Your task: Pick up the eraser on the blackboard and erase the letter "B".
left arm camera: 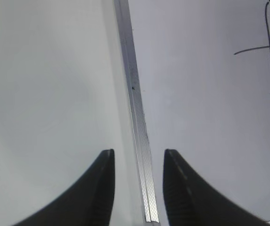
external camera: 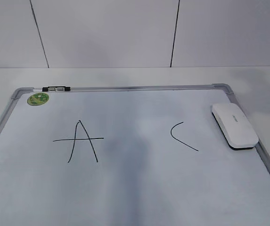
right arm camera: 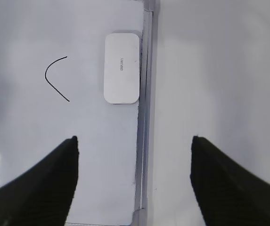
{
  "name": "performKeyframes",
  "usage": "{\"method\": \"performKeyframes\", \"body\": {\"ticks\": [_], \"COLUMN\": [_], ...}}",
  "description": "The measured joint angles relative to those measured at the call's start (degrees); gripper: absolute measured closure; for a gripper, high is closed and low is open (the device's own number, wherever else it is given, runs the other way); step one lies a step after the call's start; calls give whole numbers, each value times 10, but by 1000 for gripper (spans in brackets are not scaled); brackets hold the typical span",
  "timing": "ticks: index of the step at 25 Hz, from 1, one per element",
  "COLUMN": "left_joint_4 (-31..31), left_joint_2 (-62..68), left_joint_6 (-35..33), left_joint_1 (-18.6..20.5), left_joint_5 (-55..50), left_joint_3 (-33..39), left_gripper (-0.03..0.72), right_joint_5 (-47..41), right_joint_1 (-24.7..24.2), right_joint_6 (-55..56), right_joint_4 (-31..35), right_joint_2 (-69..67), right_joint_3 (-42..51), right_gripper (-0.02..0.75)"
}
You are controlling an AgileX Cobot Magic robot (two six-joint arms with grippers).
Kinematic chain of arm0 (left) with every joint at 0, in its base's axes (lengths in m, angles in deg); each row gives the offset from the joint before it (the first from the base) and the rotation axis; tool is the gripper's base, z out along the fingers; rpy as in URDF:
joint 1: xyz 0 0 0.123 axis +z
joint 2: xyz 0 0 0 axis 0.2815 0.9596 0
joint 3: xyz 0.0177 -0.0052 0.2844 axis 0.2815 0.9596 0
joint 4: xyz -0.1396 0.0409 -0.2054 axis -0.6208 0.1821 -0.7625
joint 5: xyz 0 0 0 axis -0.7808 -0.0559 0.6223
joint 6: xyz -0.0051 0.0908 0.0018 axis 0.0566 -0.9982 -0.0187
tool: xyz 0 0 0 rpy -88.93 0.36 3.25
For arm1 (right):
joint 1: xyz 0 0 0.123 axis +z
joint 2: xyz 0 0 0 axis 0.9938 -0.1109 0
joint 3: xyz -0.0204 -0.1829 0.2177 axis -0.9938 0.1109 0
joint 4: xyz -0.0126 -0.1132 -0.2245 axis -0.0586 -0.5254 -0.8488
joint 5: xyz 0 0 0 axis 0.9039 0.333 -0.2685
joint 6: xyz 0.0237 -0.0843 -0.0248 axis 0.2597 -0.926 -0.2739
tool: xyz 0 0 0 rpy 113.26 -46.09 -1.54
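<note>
Both my grippers, right (right arm camera: 134, 146) wide apart and left (left arm camera: 138, 157) half-spread, hold nothing; no "B" shows, so the eraser (external camera: 234, 125), right of frame, needs nothing more.

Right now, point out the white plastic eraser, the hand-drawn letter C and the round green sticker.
White rounded plastic eraser (external camera: 234, 125): exterior view, top face.
Black hand-drawn letter C (external camera: 175, 136): exterior view, stroke's bend.
Round green sticker (external camera: 38, 99): exterior view, centre.
</note>
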Motion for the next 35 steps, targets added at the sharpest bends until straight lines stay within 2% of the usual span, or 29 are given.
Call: {"method": "performKeyframes", "body": {"ticks": [10,18,22,28,35], "left_joint_4": [-14,-18,-18,-18,-16], "left_joint_2": [-216,-414,-511,-639,-766], "left_joint_6": [1,-2,-4,-16,-20], "left_joint_1": [0,0,0,0,0], "left_joint_5": [-10,-16,-20,-16,18], "left_joint_3": [119,226,257,303,380], "left_gripper": [450,452,454,454,455], "right_joint_5": [-4,-5,-2,54,80], "right_joint_1": [0,0,0,0,0], "right_joint_6": [-1,-1,-13,-23,-28], "right_joint_4": [-2,-4,-11,-24,-25], "right_joint_2": [222,355,399,438,461], "right_joint_3": [84,192,253,346,398], "right_gripper": [150,150,150,150,150]}}
